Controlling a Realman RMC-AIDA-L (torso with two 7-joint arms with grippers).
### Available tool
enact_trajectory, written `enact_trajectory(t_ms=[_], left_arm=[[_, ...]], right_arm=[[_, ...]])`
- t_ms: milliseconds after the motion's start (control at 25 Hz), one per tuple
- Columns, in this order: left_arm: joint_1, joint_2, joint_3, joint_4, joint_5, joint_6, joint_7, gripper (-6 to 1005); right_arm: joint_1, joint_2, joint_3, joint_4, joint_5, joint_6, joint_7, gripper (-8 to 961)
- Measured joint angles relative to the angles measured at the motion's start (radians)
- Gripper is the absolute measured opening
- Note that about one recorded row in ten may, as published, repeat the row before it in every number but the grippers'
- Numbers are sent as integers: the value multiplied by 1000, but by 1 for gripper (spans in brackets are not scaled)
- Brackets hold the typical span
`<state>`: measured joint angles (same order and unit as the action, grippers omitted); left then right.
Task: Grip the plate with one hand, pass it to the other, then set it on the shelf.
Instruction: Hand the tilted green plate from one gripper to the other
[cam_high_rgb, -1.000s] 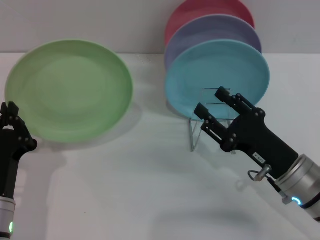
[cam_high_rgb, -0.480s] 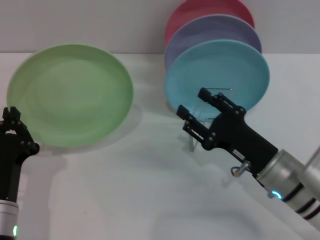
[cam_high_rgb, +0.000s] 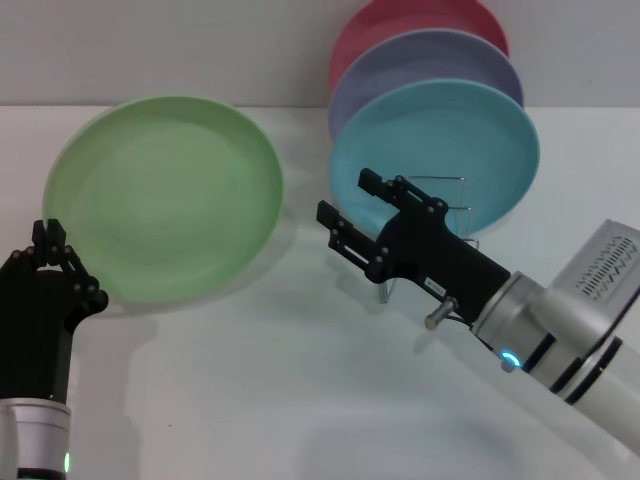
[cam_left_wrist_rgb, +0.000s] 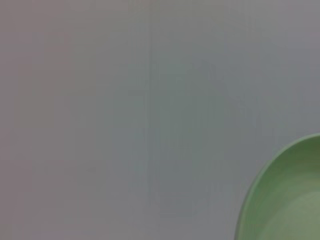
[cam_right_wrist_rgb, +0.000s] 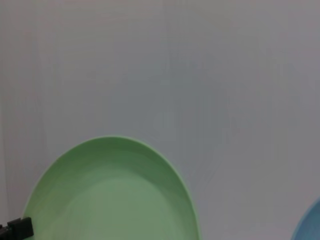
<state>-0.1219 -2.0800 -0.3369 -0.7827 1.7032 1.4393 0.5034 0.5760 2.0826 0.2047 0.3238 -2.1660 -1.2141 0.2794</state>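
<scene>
The light green plate is held tilted above the white table on the left; it also shows in the left wrist view and the right wrist view. My left gripper, on the arm with the green light, is shut on the plate's near-left rim. My right gripper, on the arm with the cyan light, is open and empty. It points left, a short way right of the plate's right rim. The chrome wire shelf stands behind the right gripper, partly hidden by it.
A turquoise plate, a lavender plate and a red plate stand upright in the shelf at the back right. The white table runs across the front. A grey wall stands behind.
My left gripper has moved right and nearer with the green plate. My right gripper has swung left, from in front of the shelf towards the plate's right rim.
</scene>
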Motion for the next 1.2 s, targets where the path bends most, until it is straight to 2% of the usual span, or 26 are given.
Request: enact_trajectory(t_ms=[280, 1000, 1200], left_arm=[[14, 0, 25, -74, -39, 5, 85, 48], [3, 0, 45, -89, -57, 10, 117, 52], [2, 0, 45, -119, -76, 11, 171, 53]], right_arm=[[24, -1, 21, 18, -3, 54, -2, 660], [66, -1, 61, 81, -5, 139, -51, 651], [83, -1, 61, 87, -5, 176, -56, 615]])
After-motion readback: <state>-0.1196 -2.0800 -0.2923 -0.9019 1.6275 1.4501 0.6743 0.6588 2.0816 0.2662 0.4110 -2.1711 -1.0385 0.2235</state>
